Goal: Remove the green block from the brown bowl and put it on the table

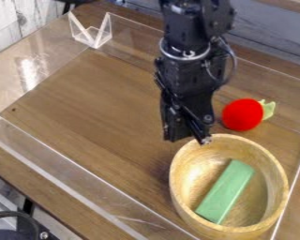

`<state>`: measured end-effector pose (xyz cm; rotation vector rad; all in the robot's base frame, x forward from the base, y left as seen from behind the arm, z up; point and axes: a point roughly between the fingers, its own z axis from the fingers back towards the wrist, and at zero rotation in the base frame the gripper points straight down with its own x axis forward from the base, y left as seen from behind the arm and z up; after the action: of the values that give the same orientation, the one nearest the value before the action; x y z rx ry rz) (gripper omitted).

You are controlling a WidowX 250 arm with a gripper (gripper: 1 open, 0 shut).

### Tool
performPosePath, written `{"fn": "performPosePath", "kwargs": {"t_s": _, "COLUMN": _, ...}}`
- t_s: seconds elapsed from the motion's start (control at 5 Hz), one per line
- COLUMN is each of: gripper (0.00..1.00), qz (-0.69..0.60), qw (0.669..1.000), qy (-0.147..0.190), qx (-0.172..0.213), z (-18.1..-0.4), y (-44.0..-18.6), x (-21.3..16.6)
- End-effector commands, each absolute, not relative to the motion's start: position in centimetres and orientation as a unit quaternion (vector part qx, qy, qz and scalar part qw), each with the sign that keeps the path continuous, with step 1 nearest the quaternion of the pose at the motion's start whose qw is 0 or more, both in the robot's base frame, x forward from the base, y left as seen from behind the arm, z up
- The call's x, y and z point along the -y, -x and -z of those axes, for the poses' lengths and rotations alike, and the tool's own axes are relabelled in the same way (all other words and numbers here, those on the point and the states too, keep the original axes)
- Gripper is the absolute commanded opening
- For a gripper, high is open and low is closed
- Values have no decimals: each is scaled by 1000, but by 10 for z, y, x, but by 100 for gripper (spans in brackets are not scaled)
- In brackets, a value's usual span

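The closed tool (187,132) hangs just above the brown bowl's (187,197) rim; the green block (228,190) lies inside.

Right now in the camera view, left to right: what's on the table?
Clear plastic stand at the far left → gripper, shut and empty → green block lying in the brown bowl → red ball.

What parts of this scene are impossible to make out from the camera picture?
- Claw: dark; its fingers merge, so the picture alone does not show a gap.
- Brown bowl: its outer base is cut off by the bottom edge.
- Green block: its underside is hidden against the bowl.
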<state>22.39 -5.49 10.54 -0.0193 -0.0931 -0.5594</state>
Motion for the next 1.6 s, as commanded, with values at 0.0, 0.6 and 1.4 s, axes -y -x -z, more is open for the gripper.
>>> {"fn": "performPosePath", "kwargs": {"t_s": 0.0, "gripper": 0, "qz": 264, "qw": 961, "qy": 11, "qx": 75, "z": -112, "y": -242, "x": 61}}
{"fn": "performPosePath", "kwargs": {"t_s": 0.6, "gripper": 0, "qz": 207, "qw": 975, "qy": 13, "qx": 79, "z": -115, "y": -258, "x": 52}}
{"fn": "performPosePath", "kwargs": {"t_s": 1.4, "gripper": 100, "qz": 127, "qw": 988, "qy": 28, "qx": 83, "z": -121, "y": -240, "x": 112}}
